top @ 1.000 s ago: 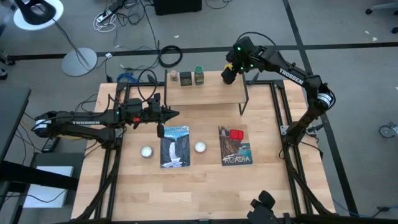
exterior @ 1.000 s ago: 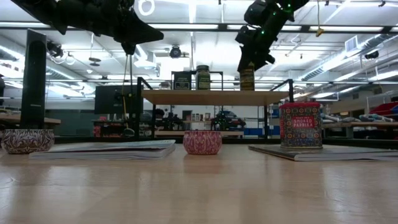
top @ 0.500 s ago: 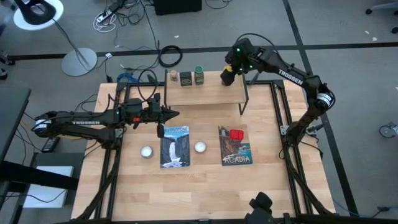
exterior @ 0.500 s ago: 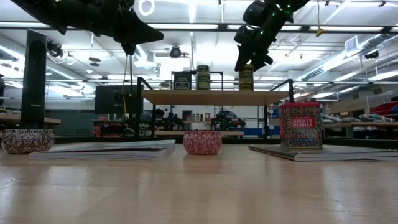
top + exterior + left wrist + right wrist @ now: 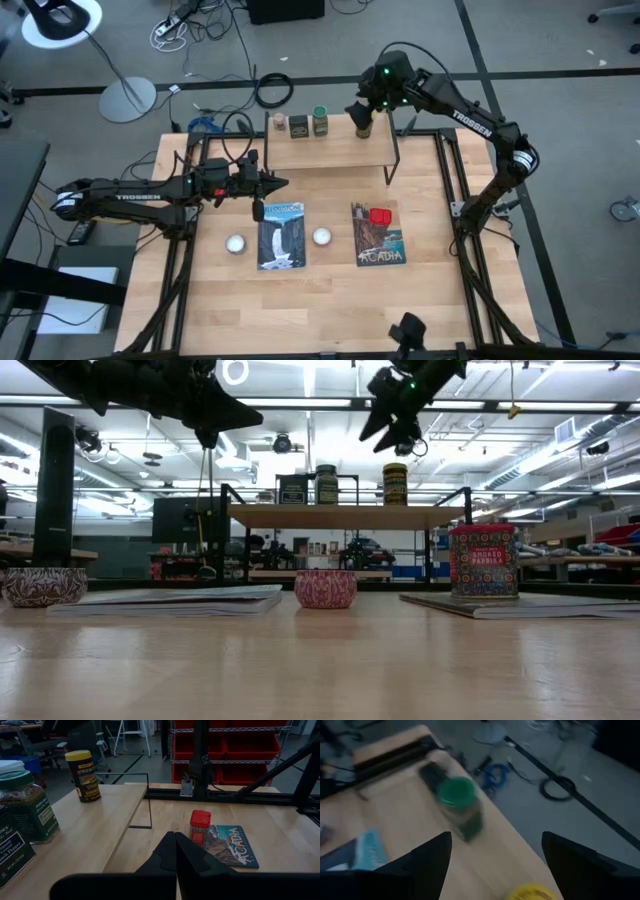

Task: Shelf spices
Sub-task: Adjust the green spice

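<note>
On the book: red tin (image 5: 380, 215) (stiff, light, likely slick); take its flat sides.
Right pincer (image 5: 392, 422): wide open, empty.
Left pincer (image 5: 283, 183): shut, empty.

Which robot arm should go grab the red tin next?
Probably the right. Its gripper is open and empty above the shelf, and the red tin sits on that side. The left gripper is shut, though also near.

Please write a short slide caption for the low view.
Open right gripper above the yellow-capped jar on the shelf; red tin waits on a book.
</note>
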